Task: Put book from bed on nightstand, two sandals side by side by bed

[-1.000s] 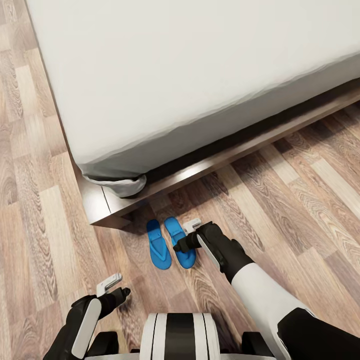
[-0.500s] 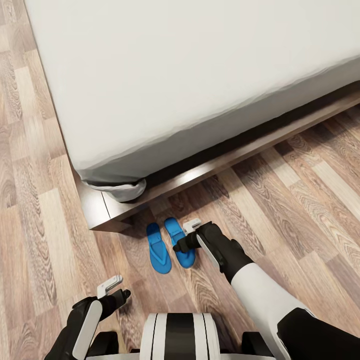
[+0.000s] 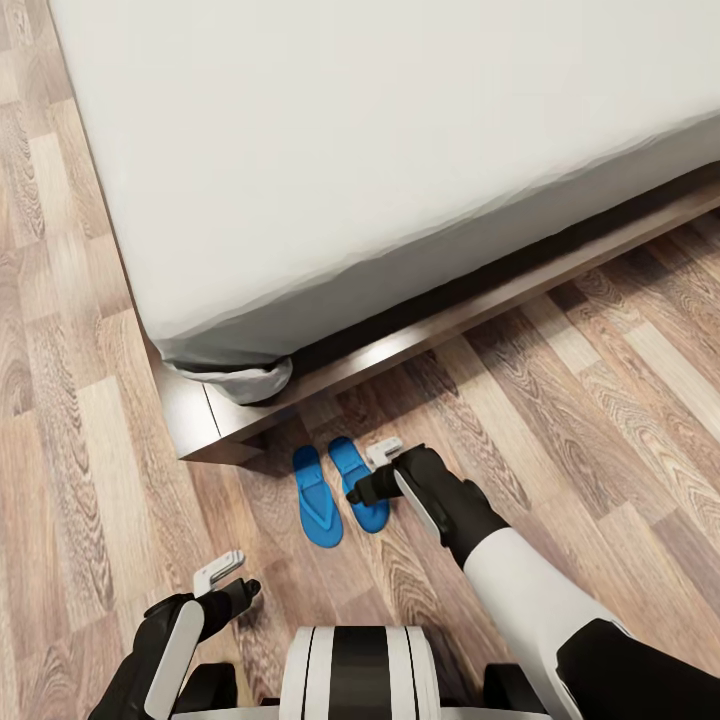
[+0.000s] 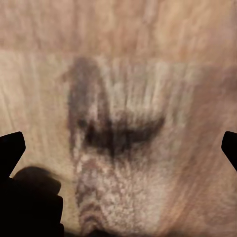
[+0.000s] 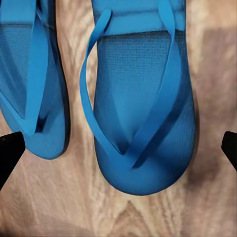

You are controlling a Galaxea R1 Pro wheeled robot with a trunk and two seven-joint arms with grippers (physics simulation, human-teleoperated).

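at far left of the head view, the left gripper (image 3: 228, 581) hangs low over the wood floor (image 3: 60, 480), well apart from the footwear; its wrist view shows blurred floor grain with dark fingertips (image 4: 11, 150) at both edges, the jaws spread and holding nothing. further right, the two blue sandals (image 3: 340, 490) lie side by side on the floor, toes toward the robot, just off the corner of the bed (image 3: 380, 170) and its dark wooden frame (image 3: 215, 425). next comes the right gripper (image 3: 376, 470), hovering at the outer edge of the right-hand sandal (image 3: 360, 484); its wrist view looks straight down on that sandal (image 5: 143, 118), fingertips (image 5: 10, 155) wide apart at the edges, released
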